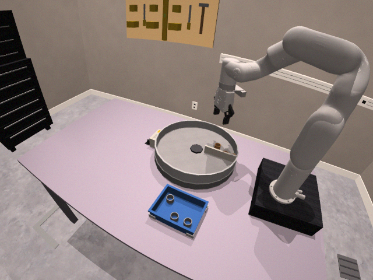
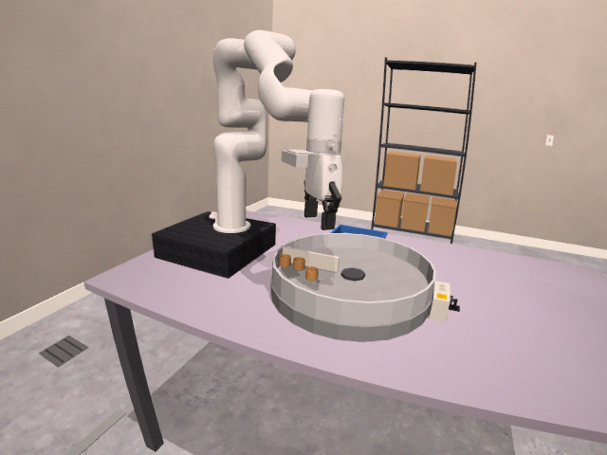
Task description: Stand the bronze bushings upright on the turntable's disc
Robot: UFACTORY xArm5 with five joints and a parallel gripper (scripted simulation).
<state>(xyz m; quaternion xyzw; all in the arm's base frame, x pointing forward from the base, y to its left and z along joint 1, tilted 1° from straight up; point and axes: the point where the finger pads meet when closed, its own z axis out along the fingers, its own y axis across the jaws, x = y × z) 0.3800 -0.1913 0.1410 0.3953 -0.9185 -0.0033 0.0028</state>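
arm: the white arm (image 2: 229, 147) stands on a black base block (image 2: 186, 249) at one end of the lilac worktop (image 1: 90, 168) and reaches over the far side of the turntable.
gripper: the gripper (image 1: 223, 115) hangs above the turntable's rim, pointing down, well clear of everything below it; in the exterior view it shows at (image 2: 321, 208).
jaws: spread wide, with nothing between them.
turntable: a round grey turntable (image 1: 168, 177) with a raised wall sits mid-worktop; its disc (image 1: 178, 150) carries a dark hub (image 1: 196, 148) at the centre and a pale upright divider bar (image 1: 220, 152) running from near the hub toward the wall.
bronze bushings: three bronze bushings (image 2: 299, 263) stand upright on open ends on the disc, in a short row between the bar and the wall, apart from the hub; from the top view only one (image 1: 217, 146) shows clearly behind the bar.
crate: the blue crate (image 1: 156, 207) lies on the worktop just beside the turntable, on the near side in the top view.
steel bushings: three steel bushings (image 1: 174, 215) stand in the crate, one near a far corner (image 1: 169, 198) and two side by side along the near wall.
control box: a small cream box (image 2: 439, 300) with a yellow label is fixed to the turntable's outer wall.
surroundings: a black drawer cabinet (image 1: 18, 90), a tool board (image 1: 171, 21) on the wall, and a shelf rack (image 2: 379, 147) with brown boxes.
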